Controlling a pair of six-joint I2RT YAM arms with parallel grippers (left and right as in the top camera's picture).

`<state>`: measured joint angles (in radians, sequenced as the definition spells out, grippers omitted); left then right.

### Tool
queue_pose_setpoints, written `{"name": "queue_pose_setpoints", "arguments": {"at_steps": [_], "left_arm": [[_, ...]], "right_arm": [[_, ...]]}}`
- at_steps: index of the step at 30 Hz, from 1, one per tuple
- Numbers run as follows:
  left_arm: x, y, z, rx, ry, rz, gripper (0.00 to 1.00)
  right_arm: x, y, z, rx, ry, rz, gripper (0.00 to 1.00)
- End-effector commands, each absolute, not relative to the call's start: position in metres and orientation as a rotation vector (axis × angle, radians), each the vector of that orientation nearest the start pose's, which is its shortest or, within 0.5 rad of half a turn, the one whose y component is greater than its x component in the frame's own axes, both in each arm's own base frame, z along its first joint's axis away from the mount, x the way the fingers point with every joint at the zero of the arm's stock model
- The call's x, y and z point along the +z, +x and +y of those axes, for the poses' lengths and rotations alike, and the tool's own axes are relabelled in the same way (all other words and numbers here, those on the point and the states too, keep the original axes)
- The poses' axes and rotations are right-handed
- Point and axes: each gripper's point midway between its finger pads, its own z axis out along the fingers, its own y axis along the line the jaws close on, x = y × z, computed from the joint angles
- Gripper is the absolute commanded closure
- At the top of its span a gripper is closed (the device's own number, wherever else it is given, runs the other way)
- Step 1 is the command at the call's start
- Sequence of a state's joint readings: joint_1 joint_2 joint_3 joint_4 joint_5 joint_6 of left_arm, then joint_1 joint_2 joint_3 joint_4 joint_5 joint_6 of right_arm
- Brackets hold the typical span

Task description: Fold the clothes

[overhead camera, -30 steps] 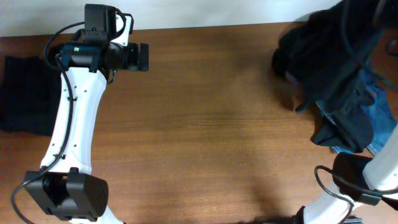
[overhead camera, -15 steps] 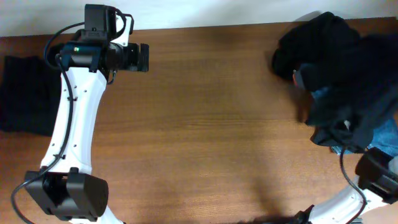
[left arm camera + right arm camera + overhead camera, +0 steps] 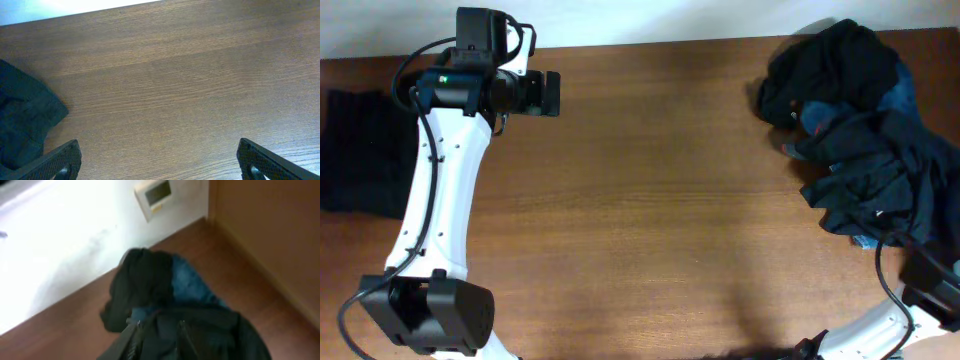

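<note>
The clothes lie in a heap (image 3: 855, 120) at the table's far right: black fabric on top with blue denim (image 3: 902, 95) showing through. A loose dark garment (image 3: 875, 185) is draped over the heap's near side and my right gripper's fingers are out of the overhead view. In the right wrist view my right gripper (image 3: 157, 330) has its jaws partly apart, with that dark cloth (image 3: 210, 330) lying below them, above the denim (image 3: 187, 280). A separate black piece (image 3: 360, 150) rests at the left edge. My left gripper (image 3: 548, 92) hovers wide open over bare wood (image 3: 160, 165), holding nothing.
The wooden table (image 3: 660, 200) stretches between the two arms. A white wall runs along its far edge, with a small wall panel (image 3: 156, 194) seen from the right wrist. The black piece's corner (image 3: 22, 125) lies left of my left fingers.
The dark garment that hung high from my right gripper has dropped and spread onto the heap. The right jaws have parted and the right arm has pulled back. The left arm is still.
</note>
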<state>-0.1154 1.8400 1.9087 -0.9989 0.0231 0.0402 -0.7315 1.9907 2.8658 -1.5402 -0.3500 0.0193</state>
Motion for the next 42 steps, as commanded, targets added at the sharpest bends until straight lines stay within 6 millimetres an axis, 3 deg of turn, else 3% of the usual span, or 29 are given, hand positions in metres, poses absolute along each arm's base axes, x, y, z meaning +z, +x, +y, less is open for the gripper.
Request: {"name": "queue_pose_setpoints", "arguments": {"at_steps": [1, 2, 8, 14, 18, 23, 29, 34, 42], "left_arm": [[0.261, 0.471, -0.061, -0.080, 0.204, 2.464, 0.01], [0.261, 0.471, -0.061, -0.080, 0.204, 2.464, 0.01], [0.261, 0.471, -0.061, -0.080, 0.204, 2.465, 0.01], [0.261, 0.472, -0.061, -0.080, 0.204, 2.464, 0.01], [0.261, 0.472, -0.061, -0.080, 0.204, 2.462, 0.01], [0.261, 0.472, -0.061, -0.080, 0.204, 2.461, 0.01], [0.261, 0.472, -0.061, -0.079, 0.204, 2.461, 0.01], [0.261, 0.472, -0.061, -0.080, 0.204, 2.461, 0.01], [0.261, 0.472, -0.061, -0.080, 0.204, 2.461, 0.01]], "right_arm": [[0.415, 0.341, -0.243, -0.054, 0.753, 2.171, 0.59], [0.403, 0.338, -0.246, -0.058, 0.796, 2.210, 0.52], [0.348, 0.345, -0.251, 0.025, 0.882, 2.367, 0.33], [0.292, 0.362, -0.258, 0.101, 0.893, 2.492, 0.27], [0.270, 0.393, -0.240, 0.222, 0.623, 2.529, 0.25], [0.246, 0.421, -0.225, 0.169, 0.397, 2.575, 0.22], [0.216, 0.441, -0.217, 0.032, 0.331, 2.632, 0.22], [0.197, 0.444, -0.218, -0.062, 0.329, 2.673, 0.22], [0.191, 0.436, -0.234, -0.162, 0.450, 2.685, 0.24]]}}
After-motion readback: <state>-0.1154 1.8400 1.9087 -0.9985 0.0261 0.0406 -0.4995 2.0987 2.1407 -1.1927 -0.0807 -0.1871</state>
